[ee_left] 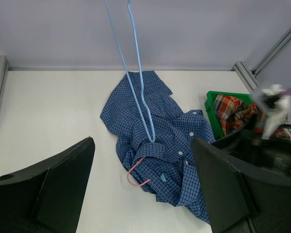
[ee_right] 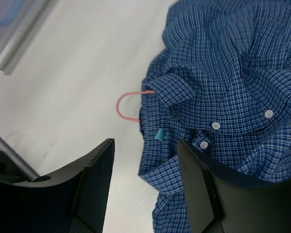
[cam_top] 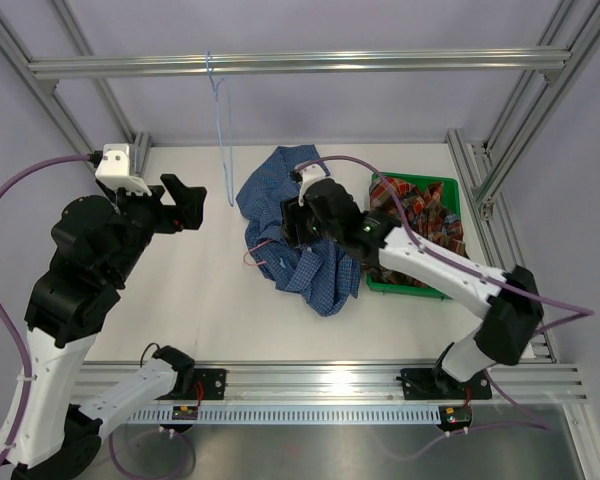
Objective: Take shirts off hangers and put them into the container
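The blue checked shirt lies crumpled mid-table. A pink hanger hook sticks out at its collar; the rest of that hanger is hidden in the cloth. The light blue hanger hangs bare from the top rail. The plaid shirt is piled in the green container. My right gripper hovers open over the blue shirt, holding nothing. My left gripper is open, left of the shirt.
An aluminium frame crosses overhead at the back, with slanted posts on the right and a rail along the near edge. Purple cables run along the right arm, which reaches over the tray's near-left corner.
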Robot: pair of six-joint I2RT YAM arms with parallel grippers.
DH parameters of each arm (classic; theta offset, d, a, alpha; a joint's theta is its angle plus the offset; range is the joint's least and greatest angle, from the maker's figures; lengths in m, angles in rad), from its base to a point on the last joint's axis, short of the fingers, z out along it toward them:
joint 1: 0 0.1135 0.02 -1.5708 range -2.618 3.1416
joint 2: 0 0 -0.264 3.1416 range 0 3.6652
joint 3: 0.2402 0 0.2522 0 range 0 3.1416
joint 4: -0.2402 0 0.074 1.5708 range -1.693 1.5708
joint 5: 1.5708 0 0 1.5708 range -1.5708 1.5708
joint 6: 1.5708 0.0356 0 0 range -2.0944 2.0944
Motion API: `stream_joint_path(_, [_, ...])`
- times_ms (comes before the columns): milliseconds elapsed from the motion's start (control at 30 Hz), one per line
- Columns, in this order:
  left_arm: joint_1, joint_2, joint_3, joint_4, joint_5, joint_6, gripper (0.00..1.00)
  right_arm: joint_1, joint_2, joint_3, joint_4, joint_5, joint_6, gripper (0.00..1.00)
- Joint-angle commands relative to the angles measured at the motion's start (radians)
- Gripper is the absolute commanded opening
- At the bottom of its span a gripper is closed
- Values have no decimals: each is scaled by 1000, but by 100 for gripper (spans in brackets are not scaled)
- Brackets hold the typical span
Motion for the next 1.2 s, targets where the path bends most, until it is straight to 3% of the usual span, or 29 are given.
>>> stream_joint_path(0, [-3,-2,11,30,42,7,86,-69,146,48,14,-121,-31,62])
stream_joint_path(233, [-2,2,-20,30,35,17,86,-82,356,189,40,-341,-44,60])
stream_joint_path(633, [-2,45,-17,-52,-119,-1,89,-81,453,246,63,-539,-89,59])
stream_joint_path(800, [-3,13,-18,-52,-190,-9,92,-70,490,274,44,-577,-122,60])
stream_joint_path(1167, [-3,5,-13,-59,-172,-10,93,-67,617,355,9,-631,-162,63])
